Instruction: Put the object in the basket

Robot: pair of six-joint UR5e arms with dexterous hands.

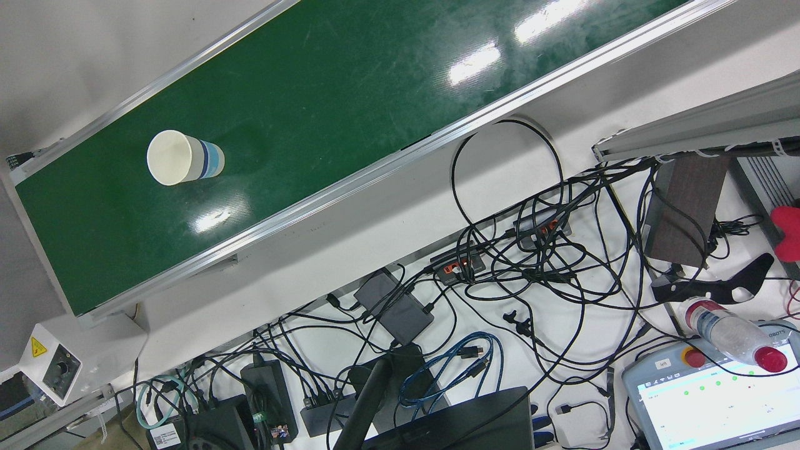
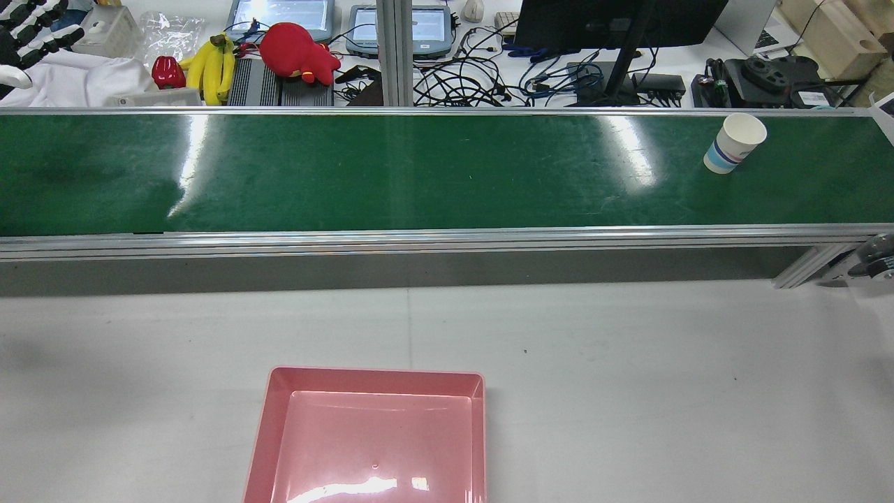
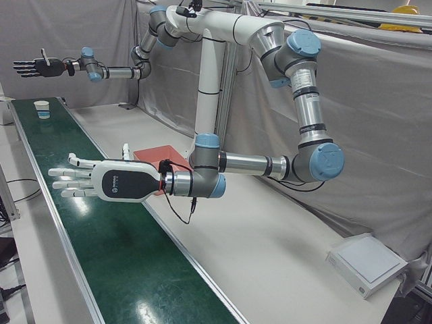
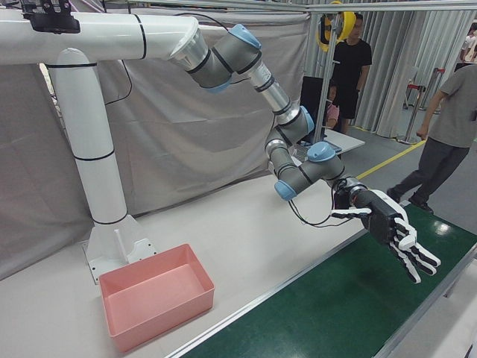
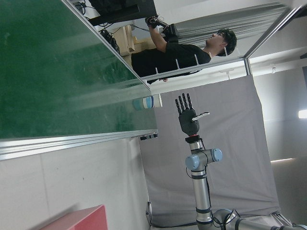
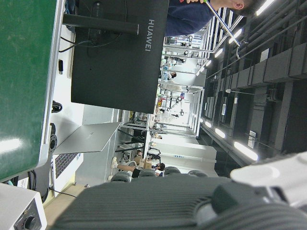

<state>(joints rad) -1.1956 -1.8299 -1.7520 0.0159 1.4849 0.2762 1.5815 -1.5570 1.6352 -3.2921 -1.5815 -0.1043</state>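
Note:
A white paper cup point(image 2: 732, 144) with blue bands stands upright on the green conveyor belt point(image 2: 419, 175) near its right end. It also shows in the front view point(image 1: 181, 157), the left-front view point(image 3: 42, 109) and the left hand view point(image 5: 147, 102). An empty pink basket point(image 2: 377, 374) sits on the white table before the belt, and also shows in the right-front view point(image 4: 164, 317). My left hand point(image 3: 101, 181) hovers open and empty over the belt's left end, far from the cup; the right-front view point(image 4: 391, 235) shows it too. My right hand point(image 3: 37, 67) is open and empty, raised beyond the cup.
Beyond the belt lie bananas point(image 2: 213, 66), a red plush toy point(image 2: 297, 49), tablets, a monitor point(image 2: 614, 21) and tangled cables point(image 1: 531, 269). People stand past the station's left end point(image 4: 350, 67). Grey curtains close the back.

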